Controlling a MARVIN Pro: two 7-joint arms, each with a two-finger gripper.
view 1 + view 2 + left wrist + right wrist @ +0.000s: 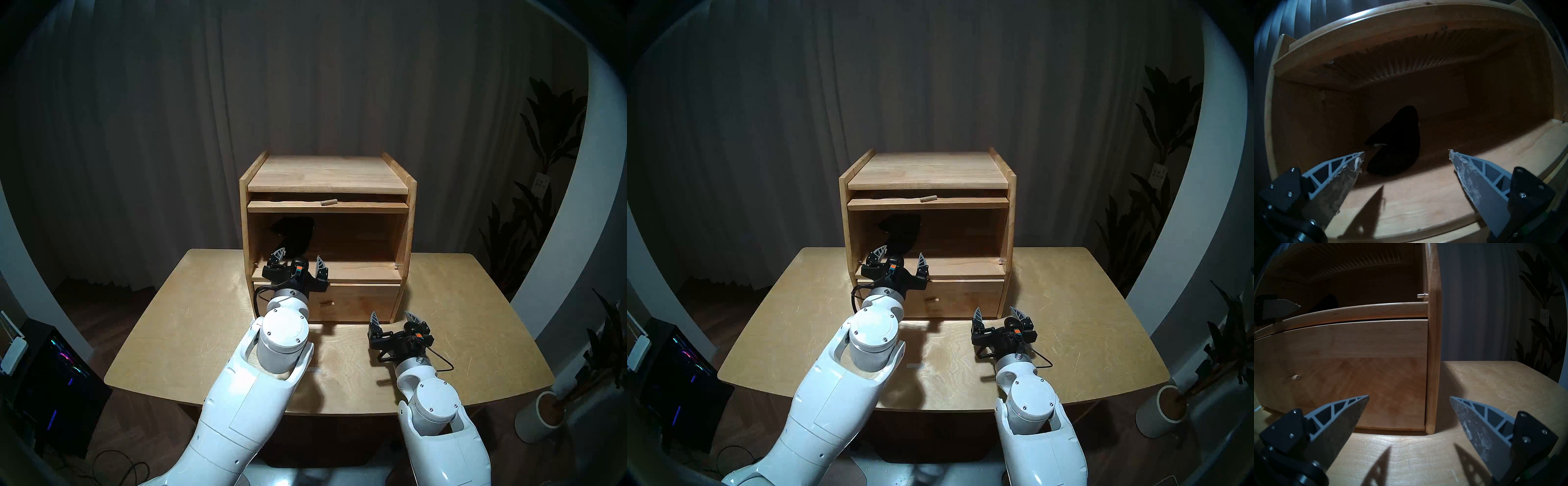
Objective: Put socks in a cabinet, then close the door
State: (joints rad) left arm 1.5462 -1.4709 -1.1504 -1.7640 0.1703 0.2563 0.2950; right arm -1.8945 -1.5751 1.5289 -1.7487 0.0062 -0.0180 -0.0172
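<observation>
The wooden cabinet (pixel 327 173) stands on the table with its middle compartment open. The door (pixel 356 206) is raised flat under the top board. Only its front edge and peg knob (pixel 328 202) show from the head, while its ribbed glass (pixel 1390 67) is overhead in the left wrist view. The black socks (pixel 295 236) (pixel 1398 135) lie inside the compartment at its left. My left gripper (pixel 299 256) (pixel 1406 152) is open at the compartment's front edge, just short of the socks and holding nothing. My right gripper (pixel 390 315) (pixel 1409 396) hangs open and empty over the table, before the drawer's right corner.
The shut drawer (pixel 1356 353) with a peg knob (pixel 1295 377) fills the cabinet's base. A metal pin (pixel 1422 295) sticks out of the right side wall. Bare table (pixel 458 305) lies to both sides. A potted plant (pixel 543 417) stands right, and a lit computer (pixel 54 383) left.
</observation>
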